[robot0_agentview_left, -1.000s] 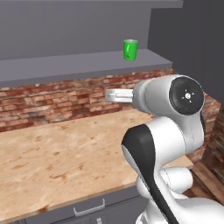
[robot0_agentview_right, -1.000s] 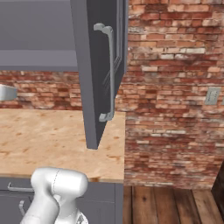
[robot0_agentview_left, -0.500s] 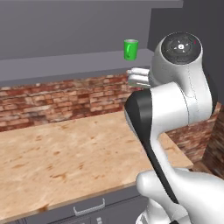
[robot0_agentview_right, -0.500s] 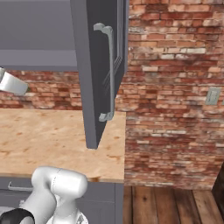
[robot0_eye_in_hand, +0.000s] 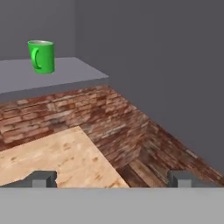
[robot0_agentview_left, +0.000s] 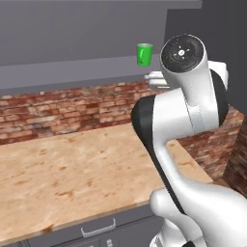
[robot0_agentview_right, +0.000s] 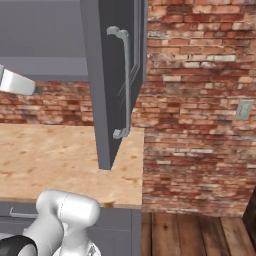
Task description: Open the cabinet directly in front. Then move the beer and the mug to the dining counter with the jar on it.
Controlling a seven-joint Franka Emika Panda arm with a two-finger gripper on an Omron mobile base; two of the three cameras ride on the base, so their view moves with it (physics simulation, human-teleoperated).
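Observation:
The green mug [robot0_agentview_left: 144, 54] stands upright on the bottom shelf of the open cabinet [robot0_agentview_left: 72, 72]; in the hand view the mug [robot0_eye_in_hand: 41, 56] sits at the upper left. My gripper [robot0_eye_in_hand: 112, 179] is open with nothing between its fingertips [robot0_eye_in_hand: 43, 178]. It hangs to the right of the mug and slightly below shelf height. Its white hand [robot0_agentview_left: 157, 78] peeks out behind my arm and also shows at the left edge of the right base view as the hand [robot0_agentview_right: 15, 82]. The cabinet's right door [robot0_agentview_right: 112, 85] is swung open, its long silver handle [robot0_agentview_right: 125, 82] facing out. The beer, the dining counter and the jar are out of view.
A wood-grain counter [robot0_agentview_left: 72, 169] backed by a brick wall [robot0_agentview_left: 62, 108] lies under the cabinet. The open door hangs over the counter's right end [robot0_agentview_right: 120, 170]. Beyond that end are a brick wall [robot0_agentview_right: 200, 125] and a wooden floor [robot0_agentview_right: 195, 232].
My arm has lifted and the hand has risen from below the shelf to about shelf height, shifting right. The mug and the door have stayed put.

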